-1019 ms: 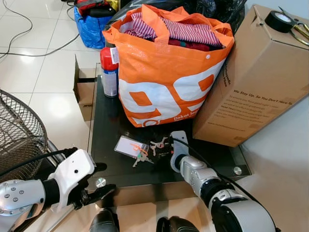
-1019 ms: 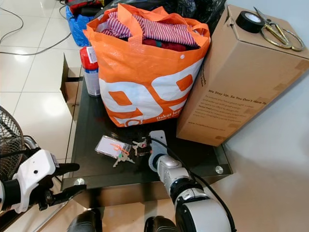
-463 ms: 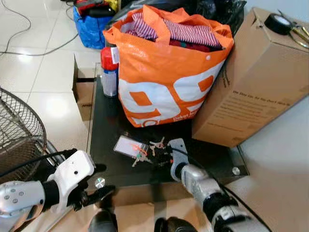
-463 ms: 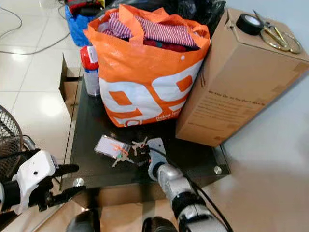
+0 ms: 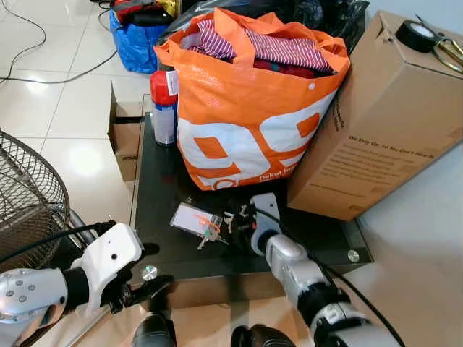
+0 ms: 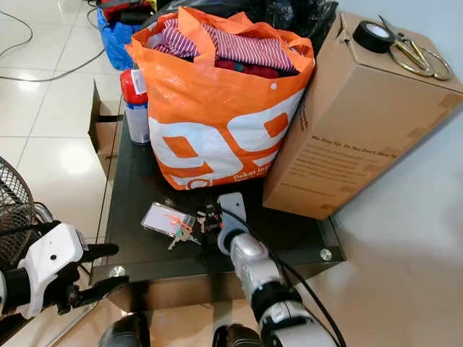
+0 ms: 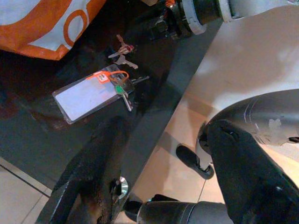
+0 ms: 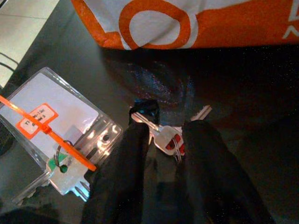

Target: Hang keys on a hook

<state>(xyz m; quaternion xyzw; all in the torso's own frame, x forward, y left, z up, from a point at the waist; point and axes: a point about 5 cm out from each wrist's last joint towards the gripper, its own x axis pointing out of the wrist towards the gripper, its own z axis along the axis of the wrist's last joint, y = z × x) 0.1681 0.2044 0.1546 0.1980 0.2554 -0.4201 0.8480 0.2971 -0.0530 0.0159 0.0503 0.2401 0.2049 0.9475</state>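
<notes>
Right wrist view had the right pincer [image 8: 161, 154] part open, fingers straddling the keys [image 8: 166, 139] flat on the counter [image 5: 155, 195] near its front edge; best to close low on the ring, lift straight. Left pincer [image 5: 148, 271] idle, open

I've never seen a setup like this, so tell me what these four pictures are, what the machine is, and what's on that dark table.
It is a humanoid robot with two silver arms, each ending in a tool of two black fingers. Two pictures come from cameras on its head, looking down; the other two come from cameras on its wrists. On the black glass table stand an orange bag of clothes, a spray can and a cardboard box. In front lie the keys and a clear card holder. The right tool is down at the keys, a finger on each side, nothing lifted yet. The left tool hangs open beside the table's corner.
</notes>
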